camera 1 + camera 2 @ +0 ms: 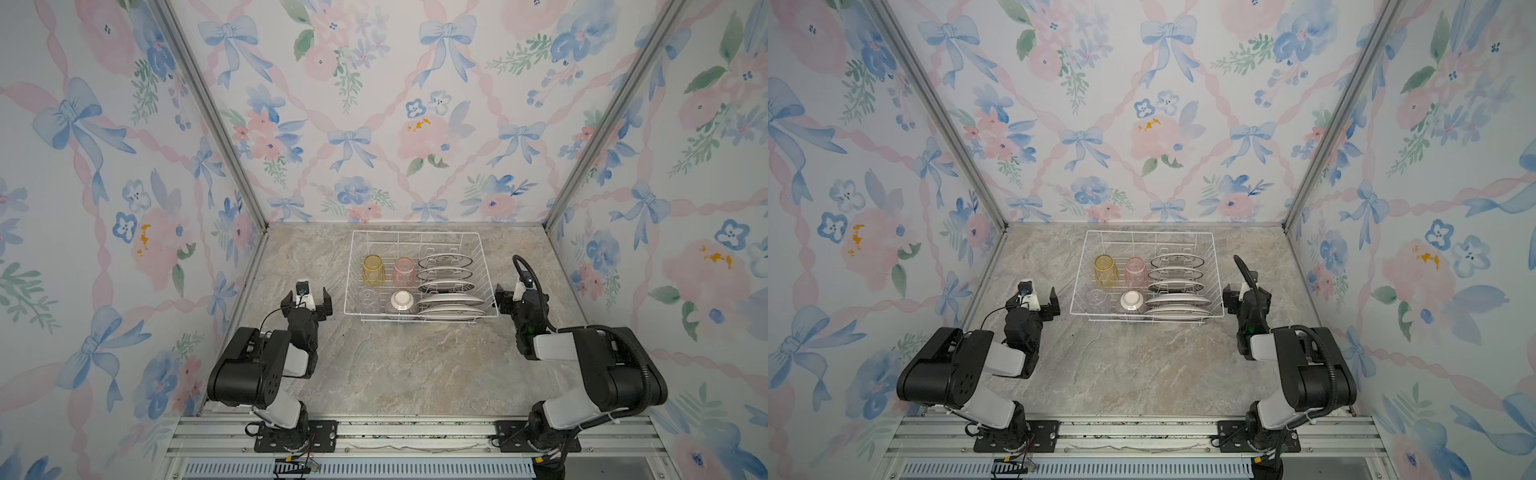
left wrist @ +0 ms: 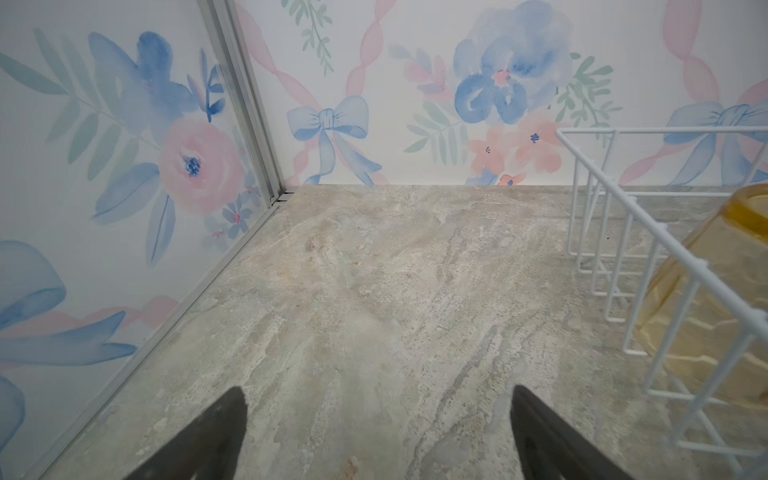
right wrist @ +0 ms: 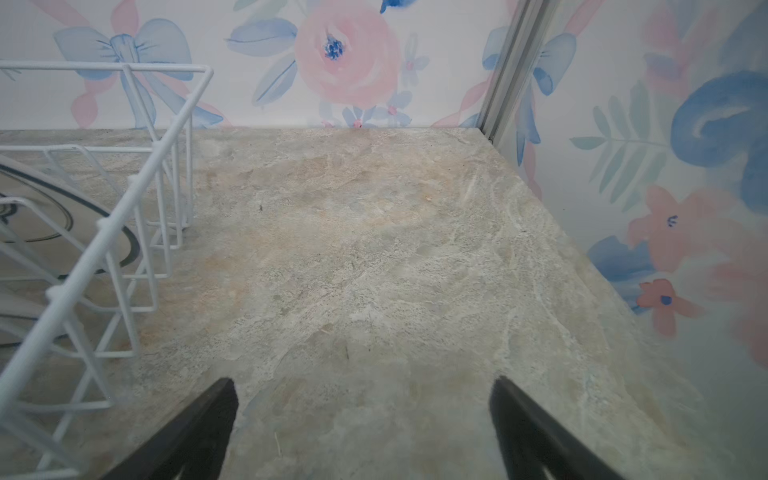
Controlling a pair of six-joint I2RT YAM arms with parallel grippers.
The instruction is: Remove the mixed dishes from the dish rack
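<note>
The white wire dish rack [image 1: 415,233] [image 1: 1148,233] stands at the back middle of the table. Its left half holds a yellow tumbler [image 1: 372,270], a pink tumbler [image 1: 404,272], a clear tumbler [image 1: 368,300] and an upturned ribbed bowl [image 1: 401,302]. Several plates [image 1: 445,261] stand on edge in the slots on its right. My left gripper [image 1: 307,294] [image 2: 378,390] is open and empty just left of the rack, with the yellow tumbler [image 2: 706,316] beside it. Equally open and empty, my right gripper [image 1: 517,293] [image 3: 363,380] sits off the rack's right side, near a plate [image 3: 54,216].
The marbled tabletop [image 1: 395,365] is boxed in by floral walls on the left, back and right. An aluminium rail [image 1: 415,432] with both arm bases runs along the front edge. Bare table shows in front of the rack and beside it.
</note>
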